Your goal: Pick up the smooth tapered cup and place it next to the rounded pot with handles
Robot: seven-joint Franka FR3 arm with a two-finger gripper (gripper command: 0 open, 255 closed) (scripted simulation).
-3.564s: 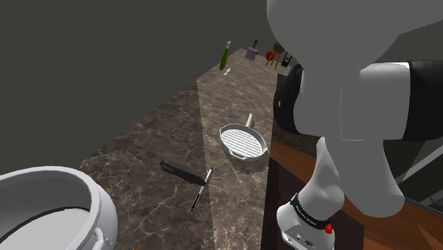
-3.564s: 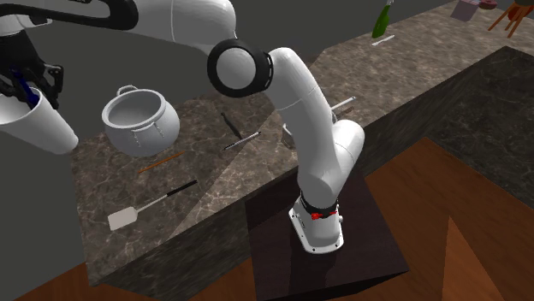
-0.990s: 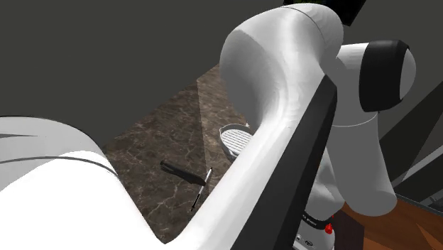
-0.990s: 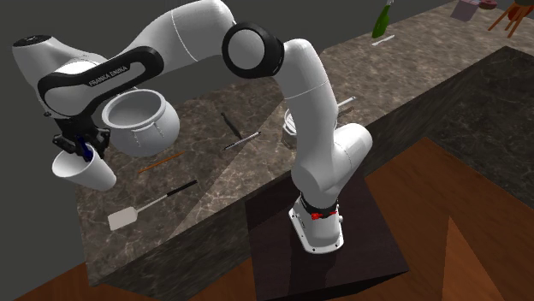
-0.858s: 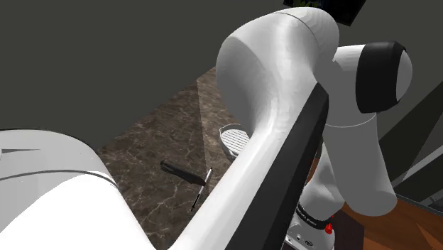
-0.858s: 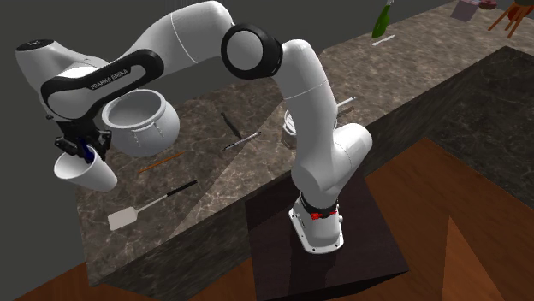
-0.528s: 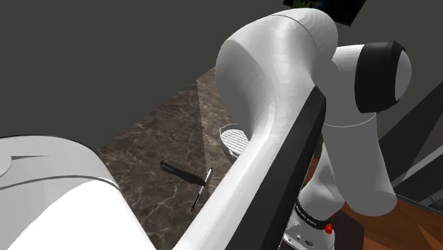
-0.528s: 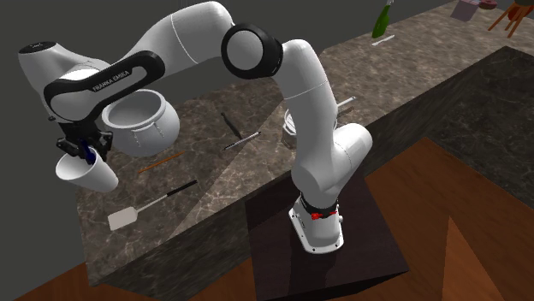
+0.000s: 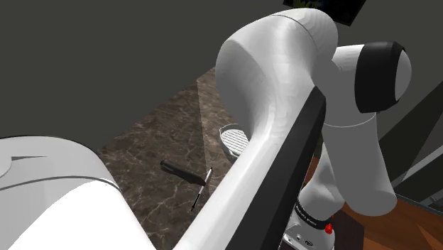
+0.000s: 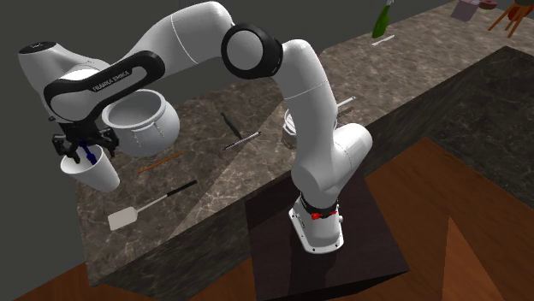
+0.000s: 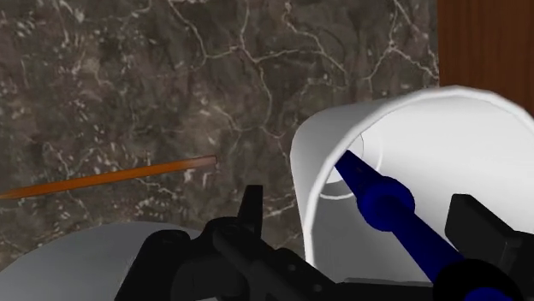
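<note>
A white tapered cup (image 10: 97, 175) stands on the dark marble counter (image 10: 214, 184), just off the second exterior view's left of the rounded white pot with handles (image 10: 142, 120). My gripper (image 10: 83, 151) hovers over the cup's rim with its fingers spread. In the wrist view the gripper (image 11: 366, 221) straddles the near wall of the cup (image 11: 411, 137); one black finger (image 11: 252, 214) stands outside with a gap to the wall, the other finger (image 11: 479, 229) is over the mouth. A dark blue stick (image 11: 381, 198) leans inside the cup.
An orange stick (image 10: 161, 162) and a white spatula (image 10: 128, 216) lie near the cup, by the counter's front edge. A black knife (image 9: 181, 171), a thin silver tool (image 9: 202, 186) and a grill pan (image 9: 234, 136) lie further along. My arm's white link (image 9: 270, 92) blocks much of the shoulder view.
The cup was tilted and clasped in the shut gripper; now it stands upright on the counter and the fingers have spread apart. The arm came down a long way.
</note>
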